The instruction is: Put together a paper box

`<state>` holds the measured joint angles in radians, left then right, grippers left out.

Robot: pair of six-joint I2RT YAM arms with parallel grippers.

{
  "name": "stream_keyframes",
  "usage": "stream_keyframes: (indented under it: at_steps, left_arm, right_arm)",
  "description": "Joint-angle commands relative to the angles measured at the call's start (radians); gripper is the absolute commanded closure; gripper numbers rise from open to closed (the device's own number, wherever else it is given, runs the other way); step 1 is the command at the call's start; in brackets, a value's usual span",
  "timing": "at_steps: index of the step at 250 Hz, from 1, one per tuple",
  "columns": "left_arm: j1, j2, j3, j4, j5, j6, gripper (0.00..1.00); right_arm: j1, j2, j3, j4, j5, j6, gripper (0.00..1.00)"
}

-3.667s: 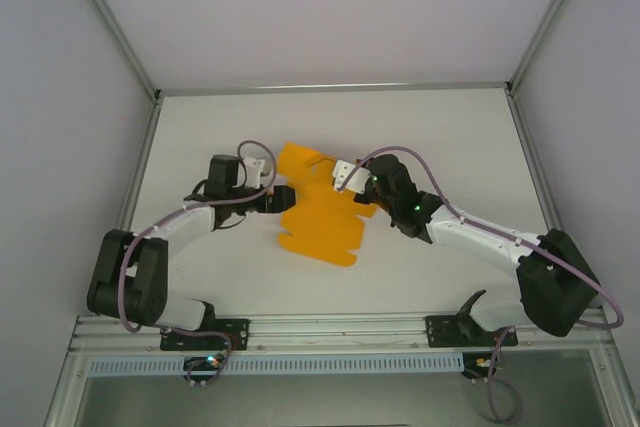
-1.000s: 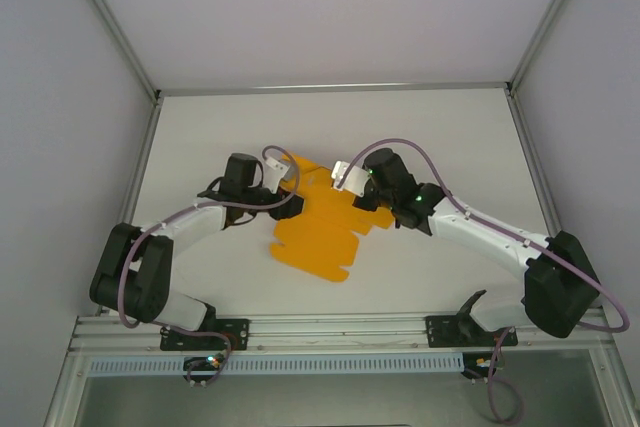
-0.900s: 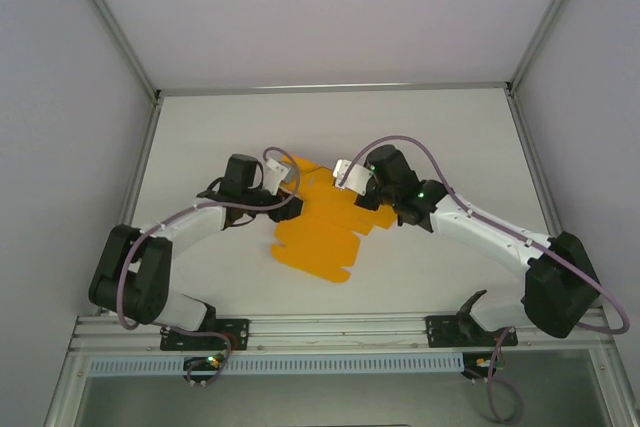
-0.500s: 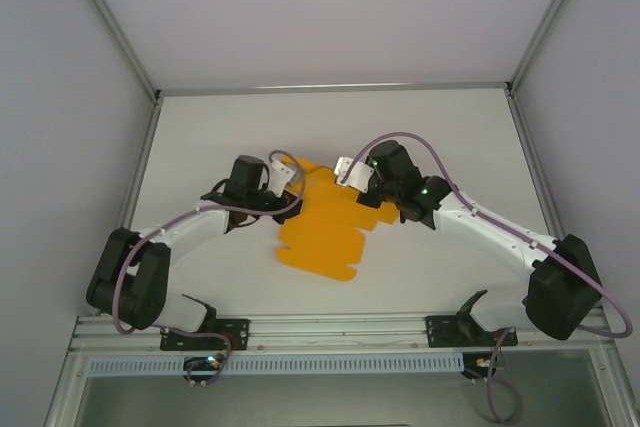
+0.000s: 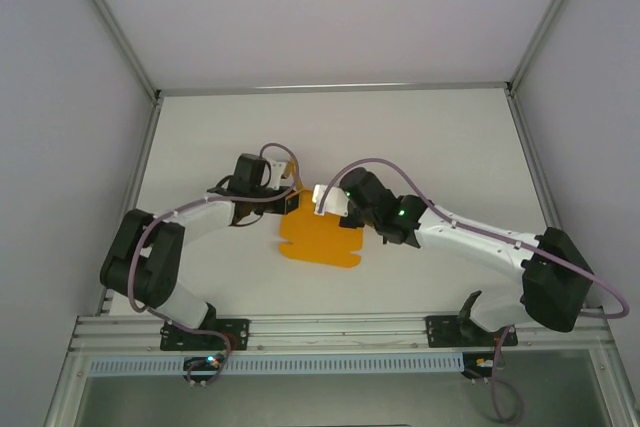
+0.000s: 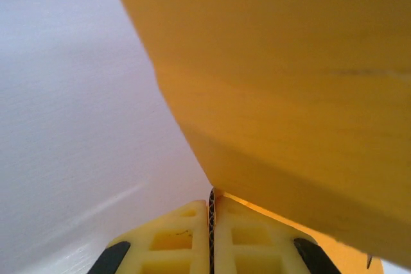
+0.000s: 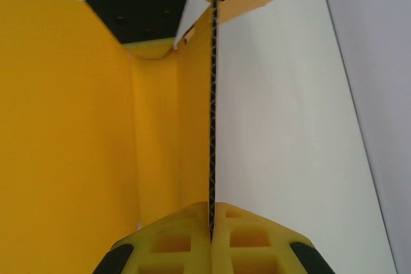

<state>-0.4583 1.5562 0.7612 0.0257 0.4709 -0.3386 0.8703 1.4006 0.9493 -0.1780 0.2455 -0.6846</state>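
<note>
No words, numbers or signs can be read here. The orange paper box [image 5: 322, 239] has plain card with no print on it.
</note>
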Motion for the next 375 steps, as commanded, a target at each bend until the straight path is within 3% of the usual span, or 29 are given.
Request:
stream_keyframes:
  at_steps: [1,34,71,102,116,136,155,200,238,266,302,324,375]
  left_arm:
    - [0.0,-0.001,0.04,0.049,0.052,-0.059,0.88]
    - [0.003,-0.004,0.019,0.007,0.024,-0.043,0.68]
    - [0.006,-0.043,-0.022,-0.05,-0.043,-0.042,0.58]
    - [0.007,-0.111,-0.058,-0.1,-0.095,-0.064,0.57]
    - [0.009,-0.147,-0.069,-0.135,-0.135,-0.072,0.45]
    - [0.023,-0.196,-0.069,-0.216,-0.215,-0.082,0.43]
    - [0.054,-0.239,-0.063,-0.297,-0.267,-0.095,0.28]
    - [0.122,-0.331,-0.097,-0.344,-0.327,-0.125,0.12]
    - [0.159,-0.346,-0.092,-0.266,-0.224,-0.12,0.13]
    - [0.159,-0.328,-0.043,-0.221,-0.125,-0.099,0.22]
    - [0.132,-0.285,-0.001,-0.105,0.018,-0.067,0.3]
    - [0.088,-0.236,0.052,-0.129,0.012,0.011,0.35]
    - [-0.006,-0.143,0.151,-0.264,-0.136,0.205,0.42]
  right_arm:
    - [0.057,0.043,-0.035,0.015,0.005,0.002,1.0]
    - [0.055,0.069,-0.056,0.07,0.095,-0.017,1.0]
    - [0.02,0.104,-0.01,0.058,0.113,-0.01,1.0]
    - [-0.005,0.148,0.018,0.052,0.123,-0.039,1.0]
    - [-0.021,0.167,0.032,0.042,0.112,-0.043,1.0]
    - [-0.045,0.188,0.054,0.023,0.088,-0.054,1.0]
    - [-0.058,0.21,0.072,0.022,0.09,-0.085,1.0]
    - [-0.071,0.266,0.129,0.034,0.112,-0.152,1.0]
    - [-0.063,0.312,0.128,0.128,0.18,-0.225,1.0]
    - [-0.041,0.337,0.09,0.254,0.276,-0.311,1.0]
    - [-0.032,0.328,0.089,0.237,0.279,-0.28,1.0]
    - [-0.029,0.306,0.088,0.209,0.244,-0.247,1.0]
    - [-0.037,0.272,0.092,0.149,0.181,-0.21,1.0]
